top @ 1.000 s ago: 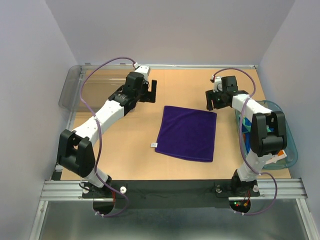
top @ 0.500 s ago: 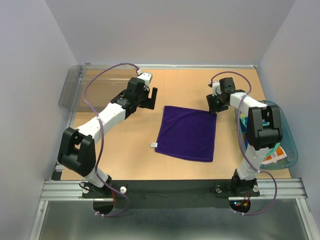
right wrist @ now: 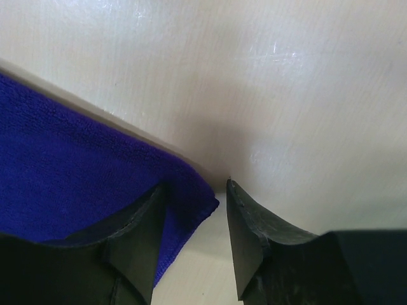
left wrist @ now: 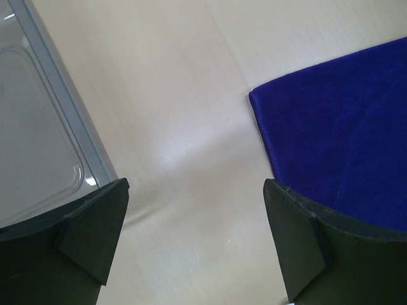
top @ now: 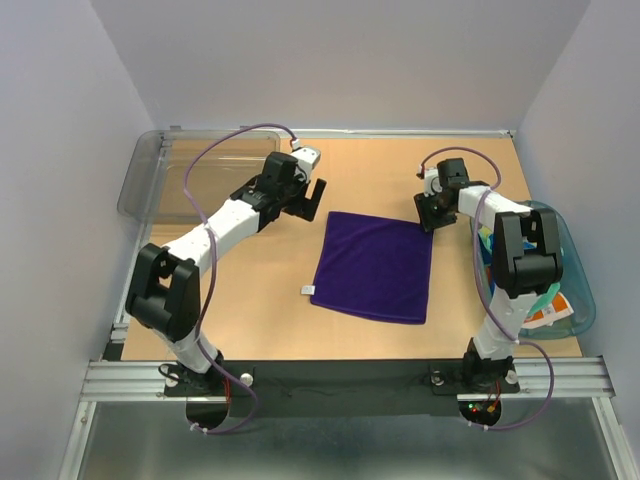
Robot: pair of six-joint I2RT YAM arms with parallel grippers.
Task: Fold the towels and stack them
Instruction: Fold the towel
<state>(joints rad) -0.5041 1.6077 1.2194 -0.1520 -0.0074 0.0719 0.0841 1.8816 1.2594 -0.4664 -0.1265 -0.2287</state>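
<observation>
Right gripper (right wrist: 194, 190) is straddling a corner of the purple towel (top: 373, 265), jaws apart (nothing pinched yet); left gripper (left wrist: 196, 184) is hovering wide open above the desk (top: 250, 300).

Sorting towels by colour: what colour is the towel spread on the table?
Plain purple; the towel shows best in the top external view.

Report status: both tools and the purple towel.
Left tool open, by purple towel far-left corner. Right tool open, astride far-right corner. Towel flat, unfolded. Nothing obstructing.
</observation>
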